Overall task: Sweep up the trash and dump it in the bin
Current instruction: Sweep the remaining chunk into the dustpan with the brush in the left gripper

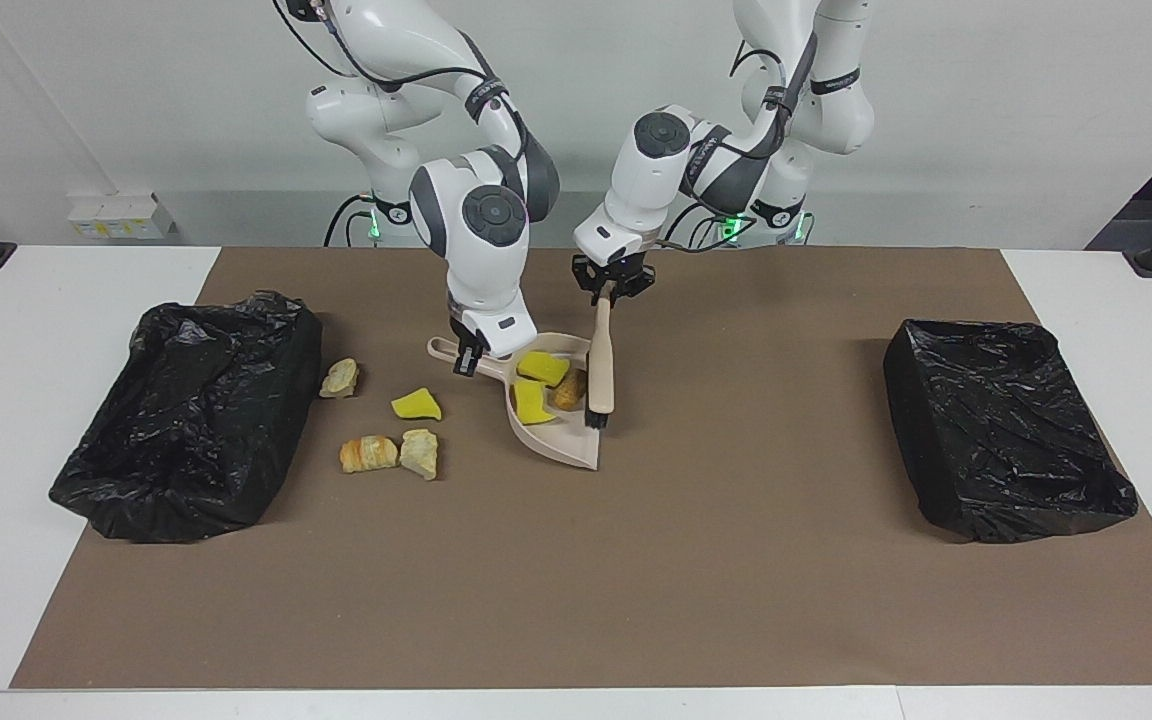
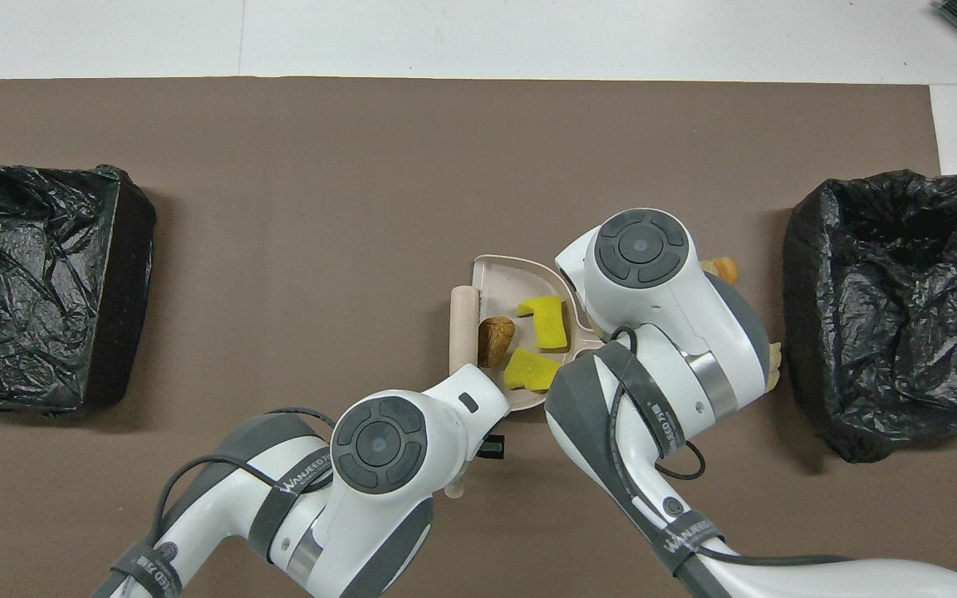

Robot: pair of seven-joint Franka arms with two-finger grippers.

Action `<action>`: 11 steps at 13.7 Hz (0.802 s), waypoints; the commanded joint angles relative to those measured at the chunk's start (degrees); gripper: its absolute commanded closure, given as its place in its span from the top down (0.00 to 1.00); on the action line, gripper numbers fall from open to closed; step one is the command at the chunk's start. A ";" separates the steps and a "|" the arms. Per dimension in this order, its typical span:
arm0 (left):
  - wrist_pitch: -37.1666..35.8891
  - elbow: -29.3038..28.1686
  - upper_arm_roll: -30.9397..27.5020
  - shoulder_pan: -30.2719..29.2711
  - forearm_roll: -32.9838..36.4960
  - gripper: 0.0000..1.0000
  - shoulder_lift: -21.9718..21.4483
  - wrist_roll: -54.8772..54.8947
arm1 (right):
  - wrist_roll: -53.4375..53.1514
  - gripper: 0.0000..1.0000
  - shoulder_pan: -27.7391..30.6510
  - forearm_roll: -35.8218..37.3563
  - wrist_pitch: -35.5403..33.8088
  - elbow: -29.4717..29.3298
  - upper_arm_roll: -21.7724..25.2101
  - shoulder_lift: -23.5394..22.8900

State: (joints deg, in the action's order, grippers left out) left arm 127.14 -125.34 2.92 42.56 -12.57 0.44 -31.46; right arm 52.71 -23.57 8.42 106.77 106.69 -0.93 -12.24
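While the left gripper [image 1: 609, 286] was clamped on the top of the brush handle, the brush [image 1: 601, 372] was held nearly level, black bristles down at the dustpan's open edge. Right gripper [image 1: 471, 357] was pinched tight on the dustpan handle; the dustpan [image 1: 563, 440] lay flat on the brown mat [image 1: 636, 580].

The overhead view hid both grippers under the arms' wrists, but showed the pan's inside best: two yellow sponge chunks [image 2: 547, 320] and one brown lump [image 2: 495, 340] in the pan, the lump just beside the brush's back [image 2: 463, 324]. Only the facing view showed the other four scraps on the mat, between the dustpan and the black-bagged bin [image 1: 191, 410] at the right arm's end: a yellow wedge [image 1: 416, 404], a tan lump [image 1: 340, 378] close to the bin, a striped orange-tan roll [image 1: 368, 453] touching a pale stone-like chunk [image 1: 420, 453]. From overhead just an orange sliver and a pale one peeked past the right arm.

Second bagged bin [image 1: 1006, 430] sat at the left arm's end, well apart.

Dustpan and brush were smooth beige plastic; the sponges porous, cut blocky with notches; the liners crinkled and glossy; the mat matte.
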 commanded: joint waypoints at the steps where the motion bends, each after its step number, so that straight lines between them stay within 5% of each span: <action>1: -3.74 1.41 -0.11 -2.04 2.62 0.00 -1.15 -0.97 | 3.72 0.00 1.16 -0.33 0.98 1.85 -0.30 1.69; 11: -5.24 -2.54 -0.02 -5.99 10.28 0.00 -3.78 -7.04 | 16.55 0.00 5.55 -9.75 5.38 2.99 -0.30 2.21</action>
State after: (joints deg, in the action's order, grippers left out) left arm 122.49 -126.39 2.60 39.15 -3.42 -1.51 -38.23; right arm 67.85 -17.84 -0.46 110.78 107.10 -0.85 -12.17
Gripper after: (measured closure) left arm 0.740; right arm 0.670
